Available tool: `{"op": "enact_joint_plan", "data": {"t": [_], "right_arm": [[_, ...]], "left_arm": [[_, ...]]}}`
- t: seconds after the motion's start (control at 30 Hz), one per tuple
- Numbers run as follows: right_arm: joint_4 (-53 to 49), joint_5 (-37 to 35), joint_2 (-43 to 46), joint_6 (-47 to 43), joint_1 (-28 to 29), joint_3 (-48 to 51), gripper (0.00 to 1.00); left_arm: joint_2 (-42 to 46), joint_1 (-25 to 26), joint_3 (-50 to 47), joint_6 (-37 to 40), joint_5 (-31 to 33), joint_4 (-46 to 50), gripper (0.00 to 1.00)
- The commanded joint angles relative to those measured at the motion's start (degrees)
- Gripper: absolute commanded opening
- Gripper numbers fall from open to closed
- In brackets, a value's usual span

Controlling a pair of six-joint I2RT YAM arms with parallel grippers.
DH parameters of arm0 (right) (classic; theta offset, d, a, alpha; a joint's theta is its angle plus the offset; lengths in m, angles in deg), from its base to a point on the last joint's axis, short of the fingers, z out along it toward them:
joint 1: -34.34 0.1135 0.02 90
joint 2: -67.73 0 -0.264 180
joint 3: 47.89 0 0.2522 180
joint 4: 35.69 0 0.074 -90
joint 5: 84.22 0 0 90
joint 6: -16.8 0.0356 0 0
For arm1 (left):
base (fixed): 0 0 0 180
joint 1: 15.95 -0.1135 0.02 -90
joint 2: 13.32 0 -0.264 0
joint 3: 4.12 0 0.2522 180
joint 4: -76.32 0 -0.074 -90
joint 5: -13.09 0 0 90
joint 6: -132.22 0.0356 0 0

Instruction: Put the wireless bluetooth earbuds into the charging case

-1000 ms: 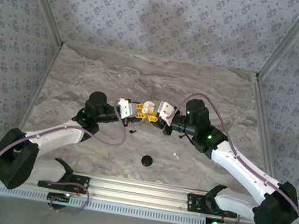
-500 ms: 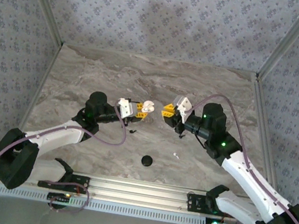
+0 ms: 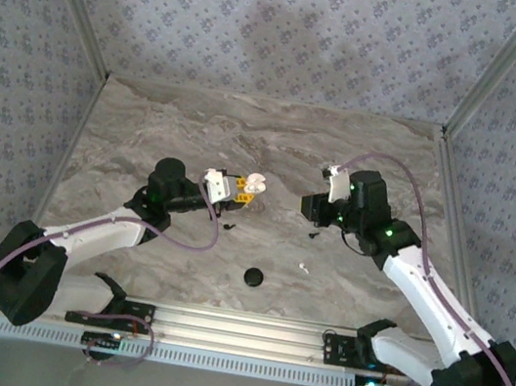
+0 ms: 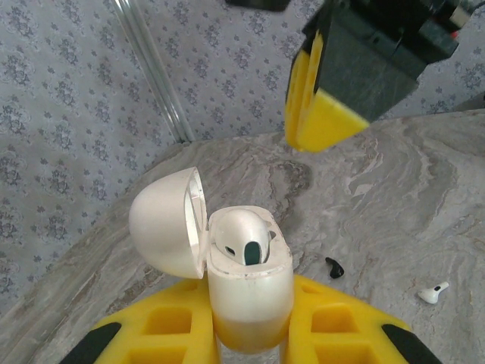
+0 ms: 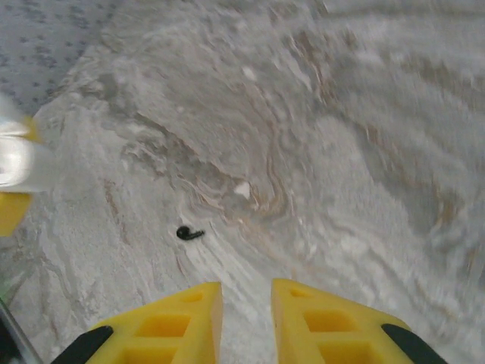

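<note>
Left jaws: closed on the charging case (image 4: 250,292), gripping its lower body between blocky yellow plastic fingers (image 4: 163,330) with square recesses. The case is held off the counter (image 3: 149,135), left of centre in the top view (image 3: 252,184).

Charging case: smooth glossy white plastic, a rounded pebble shape. The domed lid is swung open on its hinge and stands to the left. A rounded white form with a dark teardrop slot sits in the open mouth; I cannot tell if it is a seated earbud.

Right jaws: parted by a narrow gap, nothing between them, high over the counter to the right of the case. Same ribbed yellow fingers (image 5: 159,322).

Black earbud (image 5: 189,233): a small curved speck lying on bare counter just ahead of the right jaws; also seen from the left wrist (image 4: 334,267) and from above (image 3: 314,232).

White earbud (image 4: 433,292): lying loose nearer the arm bases, apart from the black one (image 3: 302,265).

Second dark speck (image 3: 230,225): on the counter below the left jaws, too small to identify.

Black disc (image 3: 253,275): round, matte, near the front edge.

Counter: grey-beige stone look with swirling veins. Walls (image 3: 295,31): grey-blue paper with a small repeating floral motif, metal rails in the corners. Purple cables (image 3: 202,233) loop along both white-and-black arms.
</note>
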Motion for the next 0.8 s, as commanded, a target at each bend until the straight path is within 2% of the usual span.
{"op": "enact_joint_plan", "data": {"t": [0.0, 0.13, 0.4, 0.77], "right_arm": [[-8.02, -1.54, -2.92, 8.86, -0.99, -1.72, 0.27], [-12.22, -2.41, -7.17, 12.68, -2.1, -2.87, 0.29], [-22.94, -4.34, -16.49, 10.84, -2.52, -9.48, 0.36], [-27.51, -7.35, -19.11, 8.81, -3.55, -10.89, 0.4]], "left_arm": [[-0.45, 0.33, 0.42, 0.61, 0.08, -0.25, 0.09], [-0.97, 0.27, 0.51, 0.36, 0.13, 0.23, 0.09], [-1.36, 0.32, 1.01, 0.38, 0.26, 2.51, 0.09], [-2.47, 0.26, 1.38, 0.45, 0.39, 3.59, 0.09]]}}
